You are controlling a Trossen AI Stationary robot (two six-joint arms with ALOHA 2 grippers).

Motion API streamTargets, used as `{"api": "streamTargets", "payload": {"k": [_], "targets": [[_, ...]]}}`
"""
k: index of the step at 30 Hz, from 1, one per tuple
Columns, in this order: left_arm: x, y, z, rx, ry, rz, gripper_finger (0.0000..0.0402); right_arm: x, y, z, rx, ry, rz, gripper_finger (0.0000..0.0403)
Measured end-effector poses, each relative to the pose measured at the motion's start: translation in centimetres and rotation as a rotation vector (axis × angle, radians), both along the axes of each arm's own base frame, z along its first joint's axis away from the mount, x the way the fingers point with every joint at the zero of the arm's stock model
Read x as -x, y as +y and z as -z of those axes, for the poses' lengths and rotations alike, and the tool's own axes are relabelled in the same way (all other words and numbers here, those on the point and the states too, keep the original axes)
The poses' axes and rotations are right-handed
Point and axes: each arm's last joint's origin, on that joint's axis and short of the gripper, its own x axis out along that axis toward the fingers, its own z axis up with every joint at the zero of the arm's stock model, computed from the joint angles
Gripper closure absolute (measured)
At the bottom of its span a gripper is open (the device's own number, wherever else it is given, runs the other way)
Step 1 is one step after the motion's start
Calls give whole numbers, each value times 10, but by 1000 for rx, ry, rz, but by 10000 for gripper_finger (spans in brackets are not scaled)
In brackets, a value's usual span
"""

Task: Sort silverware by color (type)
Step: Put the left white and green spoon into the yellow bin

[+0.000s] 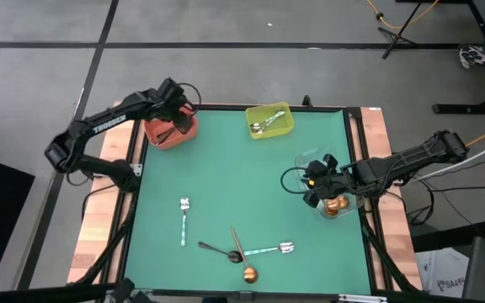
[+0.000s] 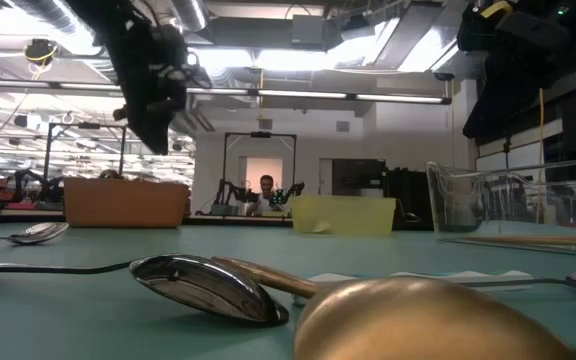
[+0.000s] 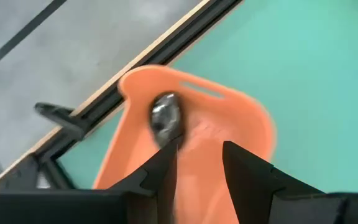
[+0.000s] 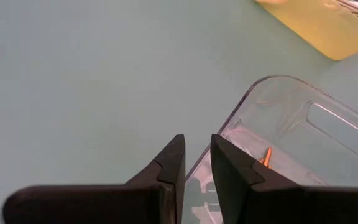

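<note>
Spoons lie scattered on the near half of the green mat [image 1: 226, 168], and both arms work at bins along its edges. Left gripper [image 1: 175, 105] hangs over the red bin [image 1: 171, 133] at the far left corner; in the left wrist view its fingers [image 3: 166, 171] stand slightly apart with nothing between them, and a black spoon [image 3: 165, 118] lies in the bin below, bowl pointing away from the wrist. On the mat's left, a silver spoon [image 1: 183, 220] lies lengthwise, running near to far, its head at the far end. Right of it a black one [image 1: 219, 250] lies crosswise with its bowl to the right, touching a copper spoon [image 1: 241, 254] whose handle slants to the far left and whose round bowl sits at the near edge. Just beside these another silver spoon [image 1: 269, 249] lies crosswise, head to the right. The mat's middle is open. At the far edge a yellow bin [image 1: 269, 120] holds silver spoons. Right gripper [image 1: 317, 183] hovers at the rim of the clear bin [image 1: 343, 206] on the right edge, which holds copper spoons; its jaws are nearly together, holding nothing.
</note>
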Motion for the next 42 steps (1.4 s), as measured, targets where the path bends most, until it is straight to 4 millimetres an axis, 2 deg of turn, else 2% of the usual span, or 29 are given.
{"api": "streamTargets", "payload": {"k": [7, 16, 25, 42], "targets": [[-12, -27, -13, 39, -134, 74, 279, 0, 0, 0, 0, 0, 0, 336], [-35, -62, -11, 127, -171, 115, 279, 0, 0, 0, 0, 0, 0, 336], [-53, -107, -9, 270, -212, 164, 279, 0, 0, 0, 0, 0, 0, 336], [-55, -192, -3, 490, -158, 73, 279, 0, 0, 0, -1, -1, 2, 336]]}}
